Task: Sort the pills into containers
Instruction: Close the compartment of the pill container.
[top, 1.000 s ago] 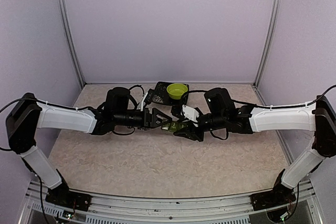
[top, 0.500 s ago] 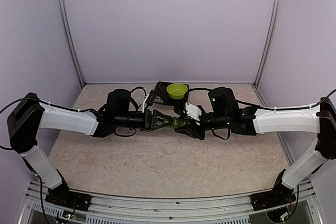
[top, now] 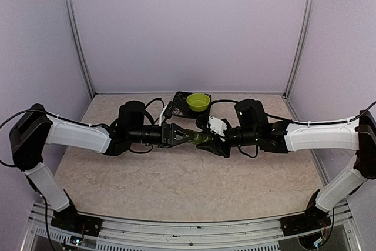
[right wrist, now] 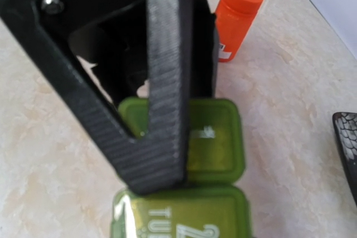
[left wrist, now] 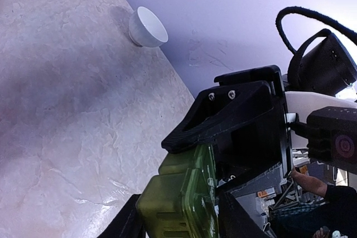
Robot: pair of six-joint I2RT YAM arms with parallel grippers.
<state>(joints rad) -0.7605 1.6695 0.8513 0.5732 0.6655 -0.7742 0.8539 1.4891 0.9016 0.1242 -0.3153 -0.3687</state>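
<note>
The containers (top: 197, 138), a green row of boxes with shut lids, hang between my two grippers at mid table. In the left wrist view my left gripper (left wrist: 181, 221) is shut across the containers (left wrist: 178, 193), one finger on each face. In the right wrist view a left finger (right wrist: 159, 110) lies over the lid marked 1 of the containers (right wrist: 215, 140). My right gripper (top: 207, 140) holds the other end, and one of its fingers (left wrist: 223, 118) presses on the strip. My right gripper's own fingers are below the right wrist view. No loose pills show.
A lime green bowl (top: 198, 101) sits on a black tray (top: 178, 104) at the back. An orange pill bottle (right wrist: 237, 18) stands beyond the containers. A white cup (left wrist: 148, 26) stands near the wall. The black tray's edge (right wrist: 347, 151) is at the right.
Both grippers have moved only very slightly, the containers going with them. The left arm has barely moved.
</note>
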